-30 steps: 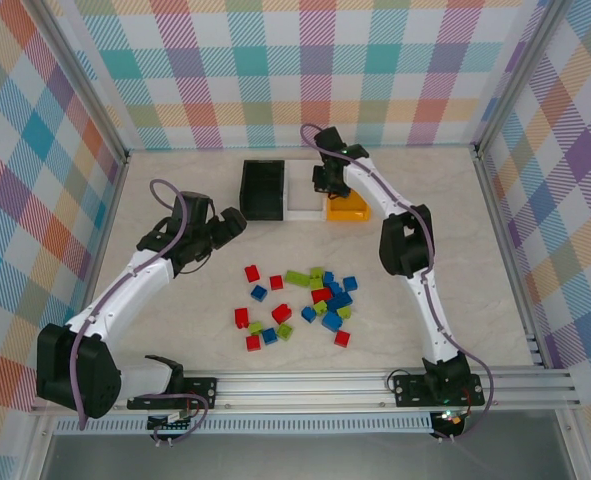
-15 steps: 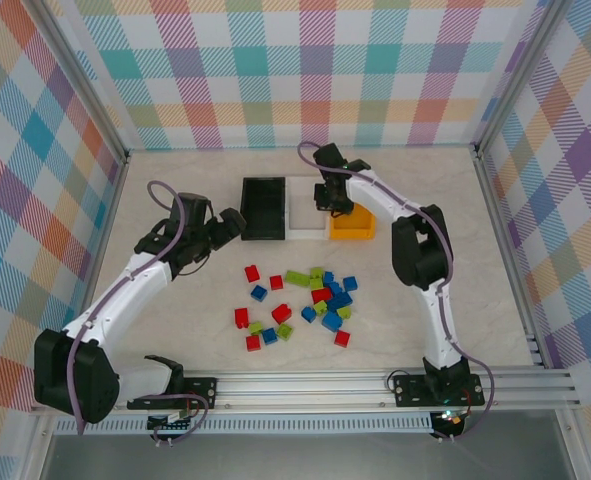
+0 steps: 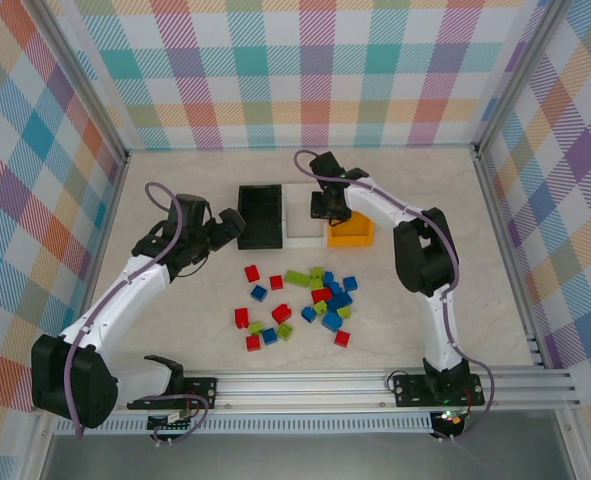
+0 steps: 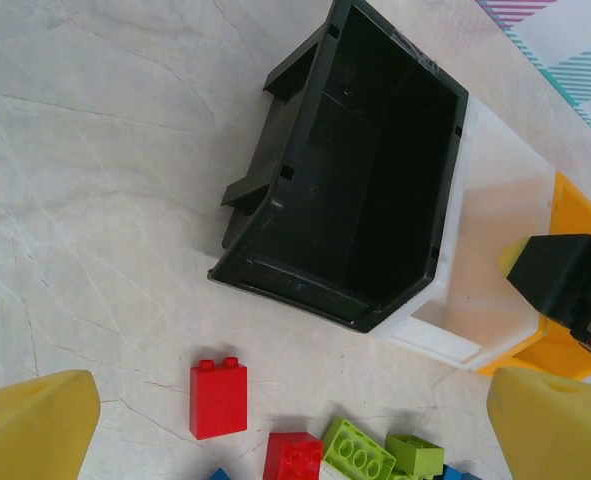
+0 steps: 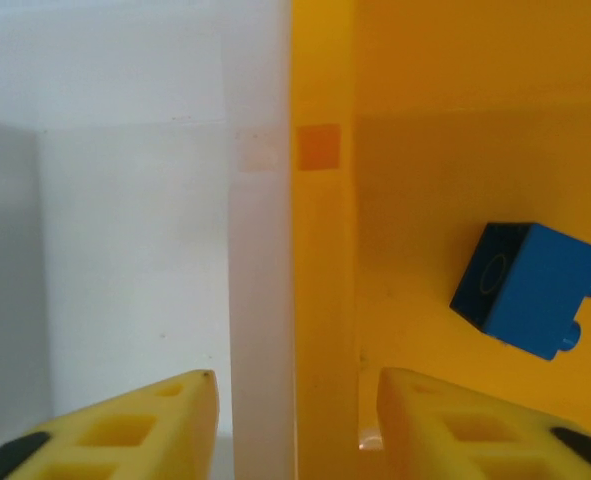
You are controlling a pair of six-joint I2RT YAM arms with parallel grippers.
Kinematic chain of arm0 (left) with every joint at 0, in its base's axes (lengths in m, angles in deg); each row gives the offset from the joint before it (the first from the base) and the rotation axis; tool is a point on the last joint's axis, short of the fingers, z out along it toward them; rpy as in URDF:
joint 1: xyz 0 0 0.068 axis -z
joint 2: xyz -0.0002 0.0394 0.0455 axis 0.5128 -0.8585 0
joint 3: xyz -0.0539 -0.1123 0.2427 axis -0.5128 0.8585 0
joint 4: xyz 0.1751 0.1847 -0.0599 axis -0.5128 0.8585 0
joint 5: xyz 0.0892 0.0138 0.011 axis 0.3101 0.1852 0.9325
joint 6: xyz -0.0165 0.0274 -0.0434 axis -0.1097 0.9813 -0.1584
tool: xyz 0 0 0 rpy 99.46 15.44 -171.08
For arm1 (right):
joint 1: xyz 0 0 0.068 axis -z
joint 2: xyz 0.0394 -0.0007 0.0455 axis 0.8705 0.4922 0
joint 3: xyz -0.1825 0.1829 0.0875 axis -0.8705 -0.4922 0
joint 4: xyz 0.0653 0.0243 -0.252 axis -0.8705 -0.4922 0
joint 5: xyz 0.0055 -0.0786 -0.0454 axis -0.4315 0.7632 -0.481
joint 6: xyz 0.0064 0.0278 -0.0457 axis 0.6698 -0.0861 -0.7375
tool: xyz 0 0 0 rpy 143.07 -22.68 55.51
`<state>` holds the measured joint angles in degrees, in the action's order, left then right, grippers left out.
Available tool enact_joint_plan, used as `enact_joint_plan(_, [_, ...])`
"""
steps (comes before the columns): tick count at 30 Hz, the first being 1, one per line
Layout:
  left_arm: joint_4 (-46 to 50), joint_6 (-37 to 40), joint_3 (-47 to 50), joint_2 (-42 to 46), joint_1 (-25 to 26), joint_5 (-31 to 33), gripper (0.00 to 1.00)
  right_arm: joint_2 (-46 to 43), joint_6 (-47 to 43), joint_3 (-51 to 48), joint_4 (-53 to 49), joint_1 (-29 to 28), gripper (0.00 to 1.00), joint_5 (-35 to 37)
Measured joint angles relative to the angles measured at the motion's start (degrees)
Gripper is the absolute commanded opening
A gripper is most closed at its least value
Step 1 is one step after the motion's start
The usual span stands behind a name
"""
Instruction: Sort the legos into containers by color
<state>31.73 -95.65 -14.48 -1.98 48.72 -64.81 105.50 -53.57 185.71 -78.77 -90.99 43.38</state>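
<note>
Since a second ago the three bins have slid a little toward the arms, and the right gripper (image 3: 330, 207) has come nearer with them. Now this gripper hangs low over the line where the white bin (image 3: 303, 215) and the orange bin (image 3: 355, 236) touch. In the right wrist view its yellow fingers (image 5: 125, 430) stand apart, one over each bin, with the two touching walls between them and a small gap on each side, so it pinches nothing. One blue lego (image 5: 525, 285) lies on the floor of the orange bin. The black bin (image 4: 375, 180) stands at the left end of the row, touching the white one. The left gripper (image 3: 231, 226) is near the left side of the black bin, its jaws spread wide with nothing held. The other legos (image 3: 305, 300), red, blue and green, lie in a loose heap on the table (image 3: 175, 330), between the bins and the arm bases.
</note>
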Motion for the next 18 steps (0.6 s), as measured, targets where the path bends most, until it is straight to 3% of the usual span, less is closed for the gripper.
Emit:
enact_joint_plan(5, [0.02,0.02,0.17,1.05,0.00,-0.02,1.00,-2.78,0.07,-0.50,0.50,-0.15,0.68,-0.02])
enact_joint_plan(9, [-0.02,0.02,0.28,2.75,0.11,-0.09,1.00,-12.28,0.17,-7.85,2.40,-1.38,0.71,-0.31])
enact_joint_plan(15, [0.17,0.02,1.66,5.86,0.79,-0.72,1.00,-30.40,-0.70,-27.89,4.57,-8.04,0.60,-5.01])
enact_joint_plan(18, [0.66,0.02,2.45,7.41,1.09,-1.29,1.00,-33.99,-1.60,-36.35,3.93,-13.79,0.56,-8.24])
